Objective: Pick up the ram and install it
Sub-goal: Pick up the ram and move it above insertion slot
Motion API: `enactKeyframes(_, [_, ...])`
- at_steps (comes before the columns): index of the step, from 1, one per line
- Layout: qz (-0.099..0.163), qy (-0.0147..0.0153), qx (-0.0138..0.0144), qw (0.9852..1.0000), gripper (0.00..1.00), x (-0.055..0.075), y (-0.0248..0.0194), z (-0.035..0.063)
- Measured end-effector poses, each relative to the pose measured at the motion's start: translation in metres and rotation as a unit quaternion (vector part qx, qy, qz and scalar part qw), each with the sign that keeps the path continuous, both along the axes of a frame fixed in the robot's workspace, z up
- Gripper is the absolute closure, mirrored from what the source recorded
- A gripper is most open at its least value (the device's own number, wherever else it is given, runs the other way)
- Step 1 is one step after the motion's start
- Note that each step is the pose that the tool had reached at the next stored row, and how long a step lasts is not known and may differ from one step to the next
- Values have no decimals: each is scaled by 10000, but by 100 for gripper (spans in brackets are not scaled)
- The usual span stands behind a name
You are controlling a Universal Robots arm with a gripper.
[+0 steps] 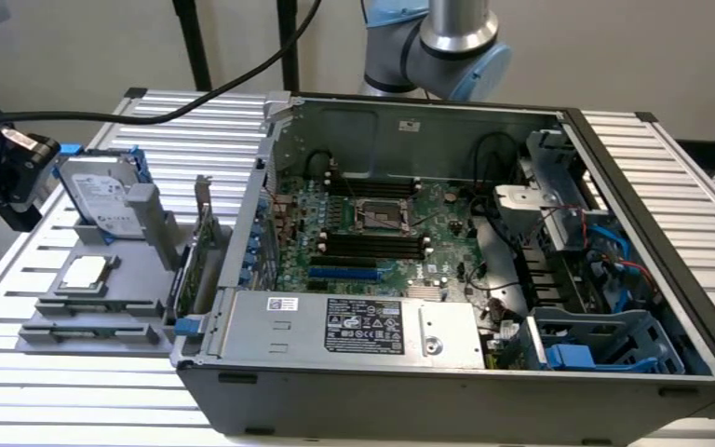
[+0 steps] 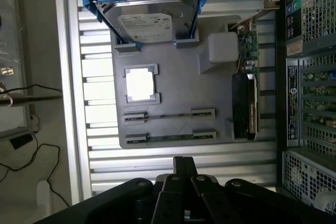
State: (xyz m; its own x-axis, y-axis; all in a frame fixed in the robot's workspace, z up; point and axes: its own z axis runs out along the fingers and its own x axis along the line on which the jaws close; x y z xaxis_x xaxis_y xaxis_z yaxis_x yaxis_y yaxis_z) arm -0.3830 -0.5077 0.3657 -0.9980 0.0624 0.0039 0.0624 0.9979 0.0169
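Ram [image 2: 170, 137] = thin grn strip, edge-on in gray tray [image 2: 176, 90]; claw [image 2: 185, 161] pinched closed, empty, nr it.

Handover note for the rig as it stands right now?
Gripper: hovering just off the tray's edge, touching nothing.
Ram: standing on edge in the holder nearest the gripper on the grey tray, which sits beside the open PC case.
Done: nothing visible; ram not yet picked.
Left: pick up and install; the motherboard memory slots look empty.
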Motion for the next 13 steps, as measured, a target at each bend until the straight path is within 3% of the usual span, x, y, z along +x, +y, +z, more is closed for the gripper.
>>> enactKeyframes(3, [239, 0, 0, 9997, 89, 0, 0, 0])
enactKeyframes(7, [601, 0, 0, 9982, 89, 0, 0, -1])
enactKeyframes(13, [1143, 1, 0, 9934, 89, 0, 0, -8])
